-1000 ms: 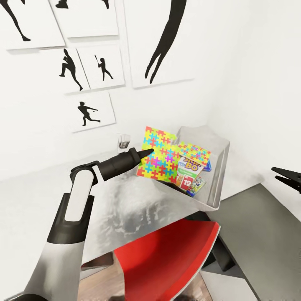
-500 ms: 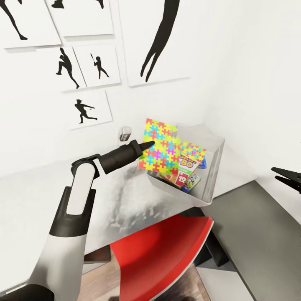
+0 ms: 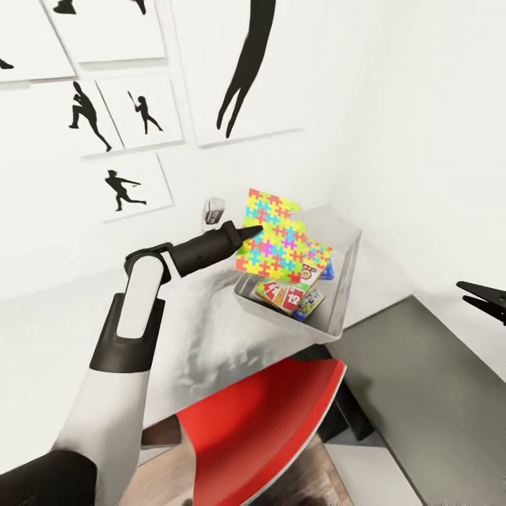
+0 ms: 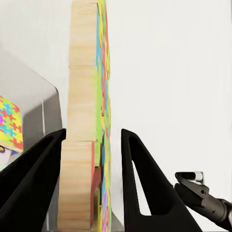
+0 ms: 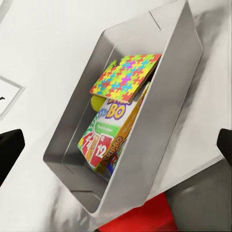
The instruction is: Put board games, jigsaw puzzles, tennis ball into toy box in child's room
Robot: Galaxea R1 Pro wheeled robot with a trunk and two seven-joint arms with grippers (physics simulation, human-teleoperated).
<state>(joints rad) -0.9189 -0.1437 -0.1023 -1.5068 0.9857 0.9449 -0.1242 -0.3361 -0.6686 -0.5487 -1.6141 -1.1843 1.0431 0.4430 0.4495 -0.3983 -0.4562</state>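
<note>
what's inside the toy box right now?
In the toy box: a jigsaw puzzle on top, a Skip-Bo game box beneath it, a yellow-green ball partly covered. Anything lower is hidden. The left claw holds the second puzzle above the box.

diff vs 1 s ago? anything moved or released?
Nothing released. The left pincer stays shut on the jigsaw puzzle, held on edge over the near-left rim of the toy box; it has crept slightly further over the box. The camera itself moved, so the whole view shifted. The second puzzle, the board games inside and the right pincer are unchanged.
</note>
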